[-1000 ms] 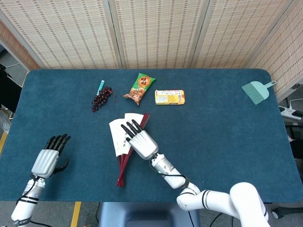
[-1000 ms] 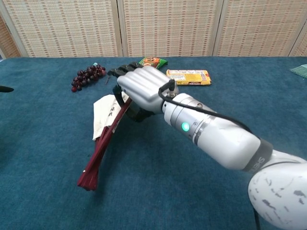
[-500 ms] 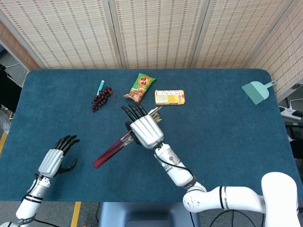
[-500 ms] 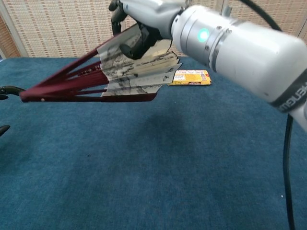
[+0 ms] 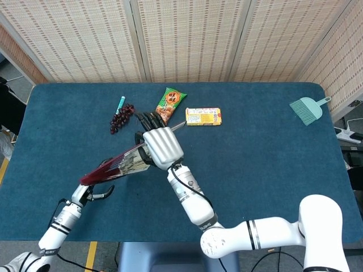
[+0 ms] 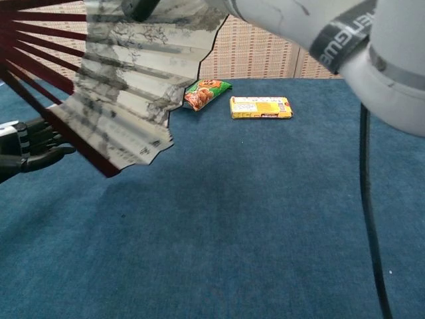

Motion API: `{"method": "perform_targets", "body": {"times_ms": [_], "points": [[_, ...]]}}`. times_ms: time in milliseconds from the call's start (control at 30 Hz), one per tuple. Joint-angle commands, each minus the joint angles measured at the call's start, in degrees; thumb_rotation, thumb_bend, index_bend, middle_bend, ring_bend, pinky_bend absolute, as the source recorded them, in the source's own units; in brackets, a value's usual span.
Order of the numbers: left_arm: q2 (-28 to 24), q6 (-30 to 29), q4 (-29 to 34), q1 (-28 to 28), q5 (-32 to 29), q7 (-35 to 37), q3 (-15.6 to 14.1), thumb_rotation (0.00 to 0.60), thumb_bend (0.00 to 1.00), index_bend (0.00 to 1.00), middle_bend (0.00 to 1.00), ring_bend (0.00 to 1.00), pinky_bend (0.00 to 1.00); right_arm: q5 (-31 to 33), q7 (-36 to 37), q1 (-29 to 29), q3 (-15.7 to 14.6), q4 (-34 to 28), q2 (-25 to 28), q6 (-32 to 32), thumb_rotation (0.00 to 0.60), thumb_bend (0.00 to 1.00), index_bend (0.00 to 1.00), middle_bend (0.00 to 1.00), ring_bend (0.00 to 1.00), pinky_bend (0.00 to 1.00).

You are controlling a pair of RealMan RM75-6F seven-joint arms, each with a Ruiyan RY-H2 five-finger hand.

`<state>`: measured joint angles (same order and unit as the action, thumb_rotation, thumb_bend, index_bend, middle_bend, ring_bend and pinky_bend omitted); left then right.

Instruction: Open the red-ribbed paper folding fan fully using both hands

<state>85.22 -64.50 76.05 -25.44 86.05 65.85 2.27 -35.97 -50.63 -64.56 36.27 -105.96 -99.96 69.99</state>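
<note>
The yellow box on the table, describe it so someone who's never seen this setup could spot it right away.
Start at the blue table and look toward its far edge, near the woven wall panels. A row lies there: grapes, a green and orange snack bag, then the yellow box at the right end. It is the only flat, rectangular, yellow thing there.

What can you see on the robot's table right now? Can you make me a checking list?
Surface: blue table, carpet-like top.
Job's things: fan lifted off the table, partly spread.
Clutter: grapes, snack bag, yellow box, green brush.
Hands: right hand holds the fan; left hand by the rib ends, contact unclear.
Cables: black cable along the right arm.
Surroundings: woven screens behind.
</note>
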Motion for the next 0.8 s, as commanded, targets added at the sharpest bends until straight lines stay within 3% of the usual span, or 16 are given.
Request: {"method": "perform_targets", "body": {"times_ms": [33, 300, 433, 500, 667, 800], "points": [[2.53, 3.28, 3.38, -1.57, -4.55, 3.33, 3.24, 0.6, 0.41, 0.05, 0.0, 0.0, 0.04, 1.59, 0.41, -2.32, 0.66, 0.77, -1.35, 1.75, 0.6, 0.51, 0.66, 0.04, 0.0, 0.0], [3.68, 2.22, 3.64, -1.38, -2.86, 1.62, 2.53, 0.6, 0.41, 0.1, 0.0, 0.0, 0.04, 2.71, 1.05, -4.34, 0.95, 1.29, -1.26, 3.24, 0.6, 0.51, 0.66, 0.04, 0.0, 0.0], [4.33, 1.51, 4.37, -0.84, -3.84, 1.42, 3.2, 0.6, 0.4, 0.24, 0.0, 0.0, 0.05, 3.71, 1.85, -5.03, 0.75, 1.55, -0.99, 4.12, 0.6, 0.51, 0.66, 0.04, 0.0, 0.0], [5.47, 0.68, 4.44, -0.19, -5.99, -0.47, 4.39, 0.6, 0.43, 0.37, 0.02, 0.0, 0.06, 4.26, 2.27, -5.27, 0.51, 1.63, -0.79, 4.39, 0.6, 0.51, 0.66, 0.04, 0.0, 0.0], [7.08, -1.26, 4.52, 1.13, -9.34, -5.08, 6.5, 0.6, 0.64, 0.72, 0.18, 0.01, 0.11, 4.05, 3.4, -5.42, 0.01, 1.02, 0.46, 5.01, 0.6, 0.51, 0.66, 0.04, 0.0, 0.0], [8.2, -1.98, 3.96, 1.82, -11.91, -8.99, 7.95, 0.6, 0.69, 0.8, 0.24, 0.04, 0.14, 4.03, 4.26, -5.01, 0.1, -0.42, 2.29, 5.41, 0.6, 0.51, 0.65, 0.04, 0.0, 0.0]]}}
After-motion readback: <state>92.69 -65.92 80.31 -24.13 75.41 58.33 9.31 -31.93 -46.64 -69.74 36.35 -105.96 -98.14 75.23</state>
